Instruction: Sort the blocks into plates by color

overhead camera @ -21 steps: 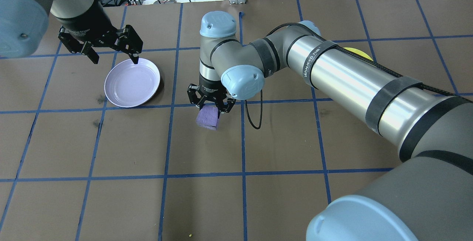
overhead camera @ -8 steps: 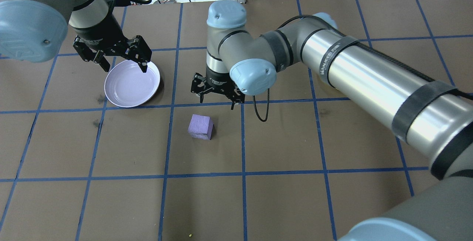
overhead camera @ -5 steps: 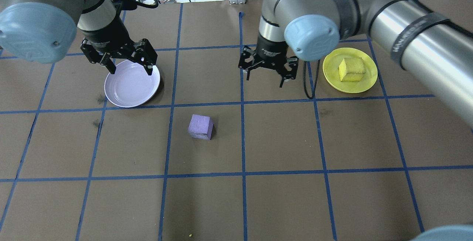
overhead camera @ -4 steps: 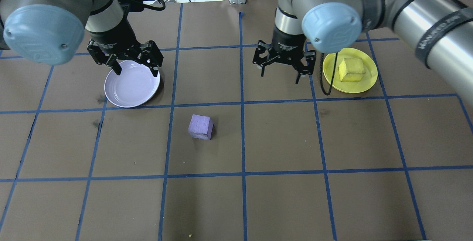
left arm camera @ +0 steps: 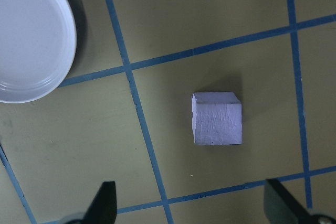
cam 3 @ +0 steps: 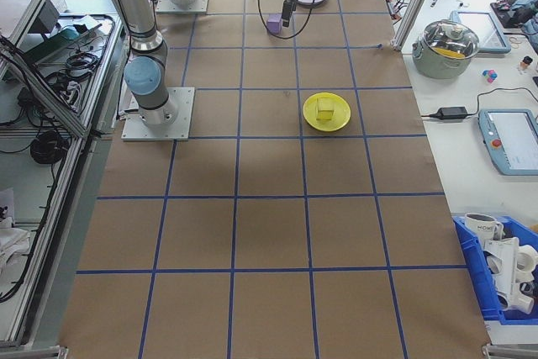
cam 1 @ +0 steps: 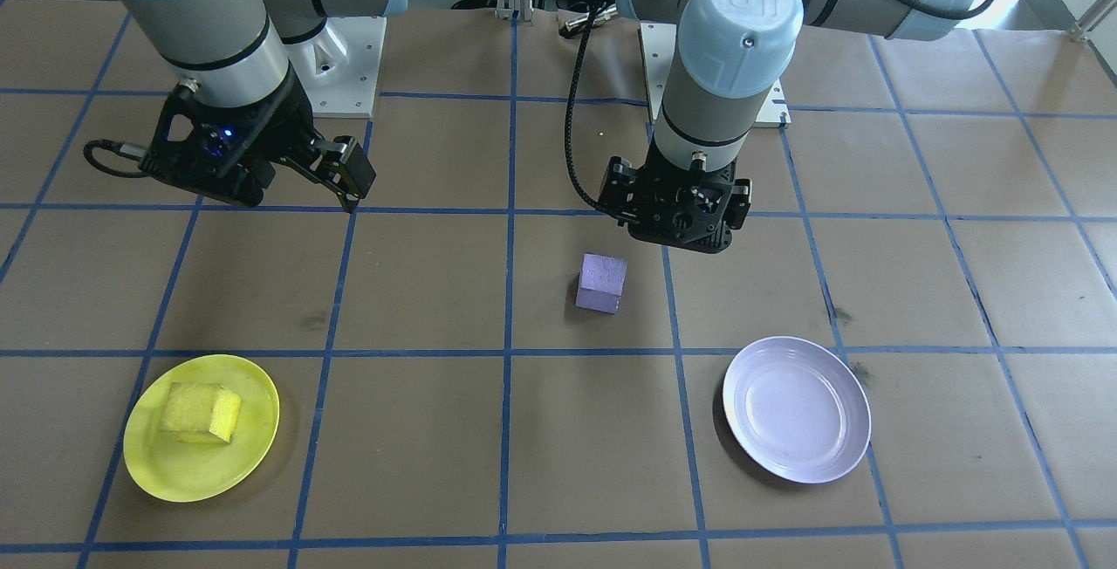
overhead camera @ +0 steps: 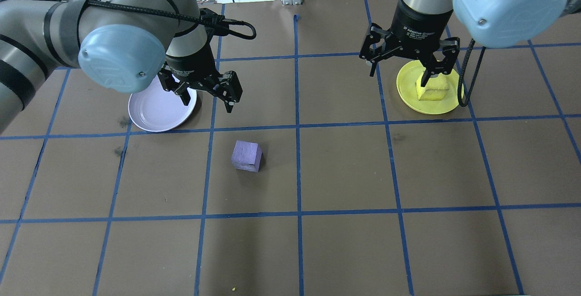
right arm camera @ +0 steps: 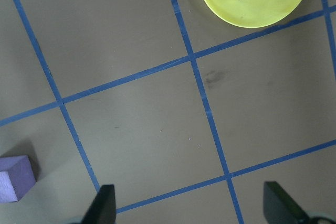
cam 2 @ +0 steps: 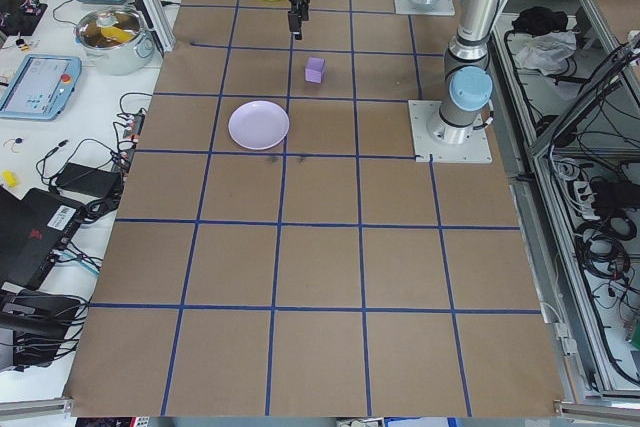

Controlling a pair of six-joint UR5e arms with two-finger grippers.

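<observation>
Since right gripper (overhead camera: 411,66) released purple block (overhead camera: 246,155) mid-frame and withdrew, left gripper (overhead camera: 206,97), wide, approaches; both empty.

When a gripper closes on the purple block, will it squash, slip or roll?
The purple block looks like matte, crinkled foam, so it probably squashes slightly and grips well. Its flat faces and square edges suggest it will not roll. It is likely very light.

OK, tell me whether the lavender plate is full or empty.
Empty. The lavender plate shows only its bare glossy inside, and the purple block sits on the brown table cover apart from it.
</observation>
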